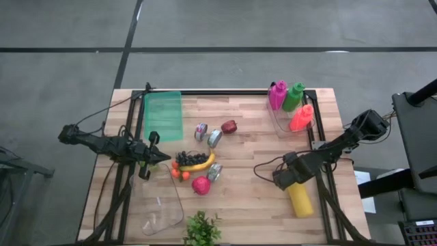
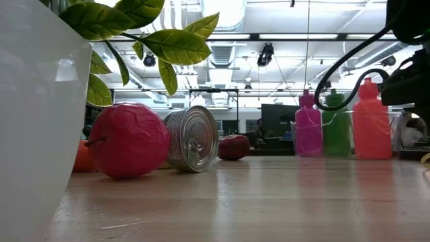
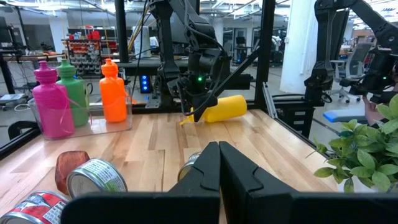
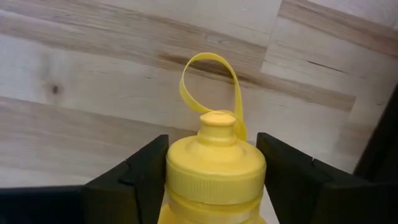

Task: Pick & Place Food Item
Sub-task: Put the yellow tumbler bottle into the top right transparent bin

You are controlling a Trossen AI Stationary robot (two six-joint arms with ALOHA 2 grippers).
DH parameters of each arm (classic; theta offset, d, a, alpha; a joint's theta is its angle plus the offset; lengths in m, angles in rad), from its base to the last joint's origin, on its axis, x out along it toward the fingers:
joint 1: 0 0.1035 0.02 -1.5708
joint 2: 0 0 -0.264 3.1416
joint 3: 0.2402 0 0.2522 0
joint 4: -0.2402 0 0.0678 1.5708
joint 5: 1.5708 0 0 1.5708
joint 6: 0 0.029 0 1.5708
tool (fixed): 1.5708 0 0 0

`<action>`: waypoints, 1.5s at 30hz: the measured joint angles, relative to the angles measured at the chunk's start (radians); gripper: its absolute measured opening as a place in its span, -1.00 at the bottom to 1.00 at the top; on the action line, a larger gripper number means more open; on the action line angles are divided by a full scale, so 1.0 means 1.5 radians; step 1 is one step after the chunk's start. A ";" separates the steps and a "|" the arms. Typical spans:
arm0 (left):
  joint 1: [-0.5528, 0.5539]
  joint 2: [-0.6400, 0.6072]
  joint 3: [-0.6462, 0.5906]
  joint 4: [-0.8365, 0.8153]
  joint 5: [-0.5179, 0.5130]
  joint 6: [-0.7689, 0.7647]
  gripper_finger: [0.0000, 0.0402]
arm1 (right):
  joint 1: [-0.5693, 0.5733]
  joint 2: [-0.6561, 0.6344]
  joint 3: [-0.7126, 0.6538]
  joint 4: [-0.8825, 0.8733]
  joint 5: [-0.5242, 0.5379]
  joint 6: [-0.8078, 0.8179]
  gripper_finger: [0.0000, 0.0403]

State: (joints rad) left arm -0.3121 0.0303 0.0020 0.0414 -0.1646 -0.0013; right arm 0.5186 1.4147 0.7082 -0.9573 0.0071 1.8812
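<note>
A yellow bottle [image 1: 300, 199] lies on its side on the wooden table near the right edge, its cap end toward the far side. My right gripper [image 1: 285, 179] points down over that cap end and is shut on it; the left wrist view shows the gripper [image 3: 196, 104] at the bottle [image 3: 225, 107]. The bottle's yellow loop strap [image 4: 208, 78] sticks out past the cap. My left gripper [image 1: 147, 166] hangs shut and level over the table's left side, touching nothing, its fingertips [image 3: 219, 152] together. My right gripper pinches the bottle's yellow screw cap [image 4: 216, 167] between its two fingers, one finger [image 4: 146, 171] on each side. The fingers come from above, pointing down, and lie across the bottle. The bottle's body rests on the table.
In the table's middle lie a banana [image 1: 199, 164], grapes [image 1: 187, 157], a pink fruit [image 1: 201, 185], a red apple [image 1: 229, 126] and some cans [image 1: 214, 138]. A clear bin with pink, green and orange bottles [image 1: 290, 102] stands far right. A green tray [image 1: 164, 115], a clear container [image 1: 164, 208] and a plant [image 1: 202, 229] are on the left and near side.
</note>
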 joint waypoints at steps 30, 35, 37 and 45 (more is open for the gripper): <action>0.000 0.000 0.000 0.000 0.000 0.000 -1.00 | 0.000 0.000 -0.001 0.004 0.012 0.000 0.05; 0.000 0.000 0.000 0.000 0.000 0.000 -1.00 | 0.000 0.000 -0.001 0.004 0.012 0.000 0.10; 0.000 0.000 0.000 0.000 0.000 0.000 -1.00 | 0.000 0.000 -0.001 0.004 0.013 0.000 0.12; 0.000 0.000 0.000 0.000 0.000 0.000 -1.00 | 0.000 0.000 -0.001 0.004 0.013 0.000 0.09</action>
State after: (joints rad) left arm -0.3122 0.0303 0.0021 0.0414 -0.1646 -0.0013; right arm 0.5188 1.4147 0.7063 -0.9510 0.0261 1.8818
